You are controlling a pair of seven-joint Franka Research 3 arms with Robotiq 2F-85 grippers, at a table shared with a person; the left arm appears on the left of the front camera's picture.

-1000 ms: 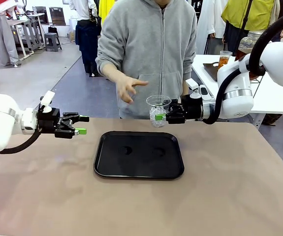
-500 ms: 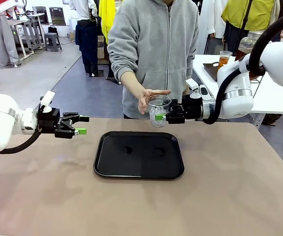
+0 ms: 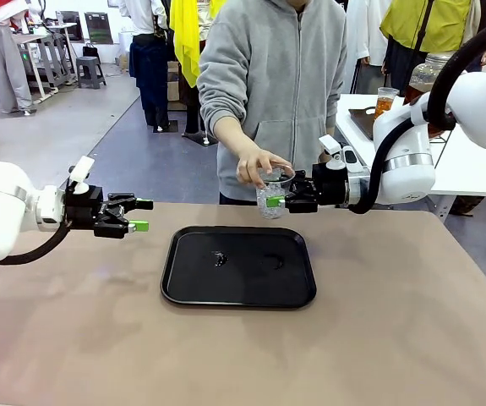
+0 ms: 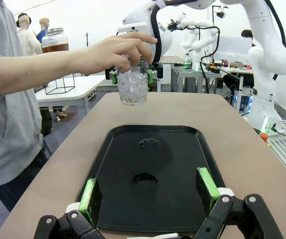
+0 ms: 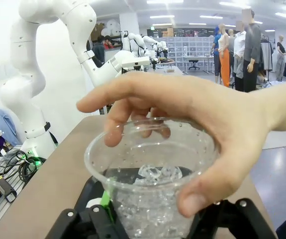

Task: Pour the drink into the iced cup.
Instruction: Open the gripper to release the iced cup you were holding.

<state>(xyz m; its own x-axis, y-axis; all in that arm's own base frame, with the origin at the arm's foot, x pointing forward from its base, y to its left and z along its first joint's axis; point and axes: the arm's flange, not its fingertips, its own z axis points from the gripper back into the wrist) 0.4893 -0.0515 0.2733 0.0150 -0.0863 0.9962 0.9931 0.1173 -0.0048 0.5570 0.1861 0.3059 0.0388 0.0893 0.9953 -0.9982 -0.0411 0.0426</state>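
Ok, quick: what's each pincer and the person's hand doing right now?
Left pincer: open, empty.
Right pincer: shut on the iced cup.
Person's hand: gripping the cup's rim from above.

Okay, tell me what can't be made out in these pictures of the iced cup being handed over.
- Right wrist view: the iced cup base is cut off by the bottom edge; the person's hand covers part of its rim.
- Front view: the hand hides the cup's rim.
- Left wrist view: the drink jar is small, its tap unreadable.
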